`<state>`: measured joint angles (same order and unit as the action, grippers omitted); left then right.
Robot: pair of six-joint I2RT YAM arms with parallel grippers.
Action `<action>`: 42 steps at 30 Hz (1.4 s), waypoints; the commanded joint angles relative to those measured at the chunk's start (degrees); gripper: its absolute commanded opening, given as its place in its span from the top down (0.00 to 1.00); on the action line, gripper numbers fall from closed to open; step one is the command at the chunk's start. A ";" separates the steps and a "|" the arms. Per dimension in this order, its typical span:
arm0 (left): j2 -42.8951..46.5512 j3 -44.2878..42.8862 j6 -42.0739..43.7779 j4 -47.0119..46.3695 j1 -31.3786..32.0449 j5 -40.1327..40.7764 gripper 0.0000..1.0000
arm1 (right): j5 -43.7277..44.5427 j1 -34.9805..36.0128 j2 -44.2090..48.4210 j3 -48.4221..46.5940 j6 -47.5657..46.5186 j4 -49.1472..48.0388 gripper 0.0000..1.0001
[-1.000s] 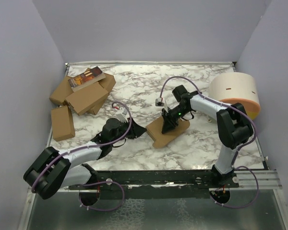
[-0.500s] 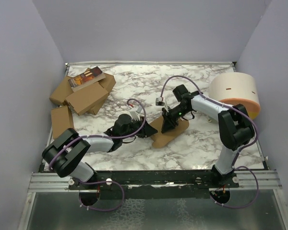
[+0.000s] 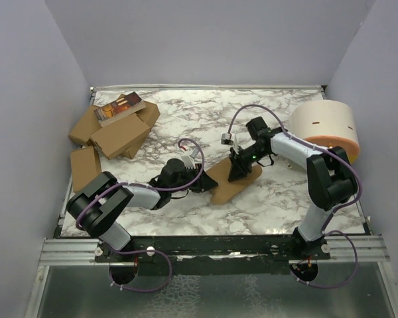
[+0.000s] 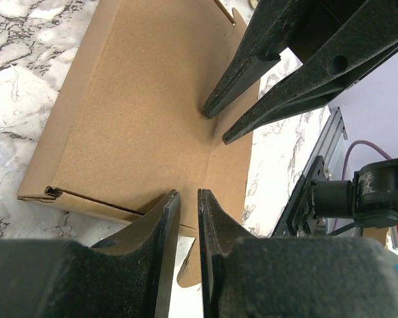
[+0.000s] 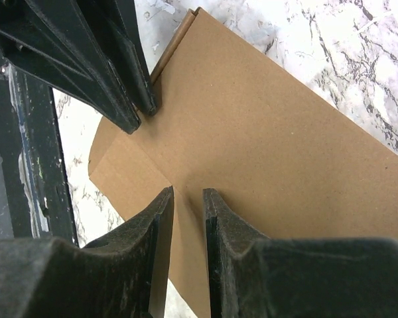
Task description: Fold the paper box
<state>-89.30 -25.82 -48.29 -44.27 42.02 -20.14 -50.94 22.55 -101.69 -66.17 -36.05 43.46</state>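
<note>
The paper box [image 3: 227, 189], brown and mostly folded with a flap still sticking out, is lying on the marble table [image 3: 186, 126], just in front of the middle of the table and between the two arms. The left gripper [image 3: 202, 183] is reaching in low from the left and touching the box's near-left end. Its fingers [image 4: 164, 218] are drawn together to a thin slit, and the wrist view does not show whether they are pinching the cardboard. The right gripper [image 3: 239, 173] is pointing down onto the middle of the box. Its fingers [image 5: 160, 212] are likewise nearly closed, with the tips resting on the cardboard by a crease line. The two grippers are facing each other, close together across the box.
</note>
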 commanded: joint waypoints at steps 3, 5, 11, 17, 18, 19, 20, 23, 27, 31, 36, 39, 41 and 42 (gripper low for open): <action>3.95 -1.19 3.34 2.09 -0.01 1.43 0.78 | -0.26 0.05 0.31 -0.40 -0.38 -1.25 0.75; 6.37 -1.32 5.07 4.36 -0.08 2.81 0.77 | -4.06 -0.38 1.78 -1.00 -1.18 -0.31 0.74; 15.17 0.43 10.67 8.86 -0.93 7.93 0.70 | -10.94 -3.94 5.52 -1.45 1.06 -2.03 0.62; 23.00 6.40 10.58 6.37 -2.34 13.32 0.36 | -0.69 -6.83 7.39 -0.09 11.42 -13.29 0.50; 23.77 7.41 9.78 5.76 -2.66 13.77 0.26 | 1.80 -6.97 7.38 -0.16 12.85 -14.71 0.48; 24.11 8.33 9.02 5.22 -3.00 13.96 0.18 | 3.89 -7.06 7.13 -0.38 13.93 -15.83 0.47; 24.24 9.01 8.38 5.01 -3.30 13.68 0.14 | 5.52 -7.14 6.65 -0.73 14.41 -16.40 0.47; 23.57 10.33 6.66 4.27 -4.74 11.35 0.13 | 8.60 -7.72 4.25 -2.08 14.93 -16.19 0.47; 21.70 12.17 3.81 0.85 -5.10 9.67 0.14 | 9.23 -9.44 1.50 -2.65 15.22 -15.46 0.52; 19.23 12.91 2.23 -2.21 -5.19 8.80 0.14 | 8.74 -9.80 0.08 -2.69 15.07 -15.12 0.57; 16.66 12.72 1.32 -4.08 -5.18 8.07 0.14 | 10.49 -9.89 -0.94 -2.41 15.71 -15.78 0.62; 15.58 12.92 0.71 -4.90 -5.19 7.93 0.15 | 10.20 -10.21 -1.17 -2.11 16.13 -16.04 0.65; 14.75 12.97 -0.13 -5.13 -5.18 8.26 0.15 | 10.02 -10.39 -1.27 -1.91 16.46 -16.21 0.68; 14.30 12.85 -0.84 -5.16 -5.19 8.54 0.15 | 9.84 -10.48 -1.31 -1.87 16.58 -16.29 0.70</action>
<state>-73.60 -13.23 -46.85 -45.91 37.12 -10.87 -42.00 12.62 -102.02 -67.51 -20.58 29.02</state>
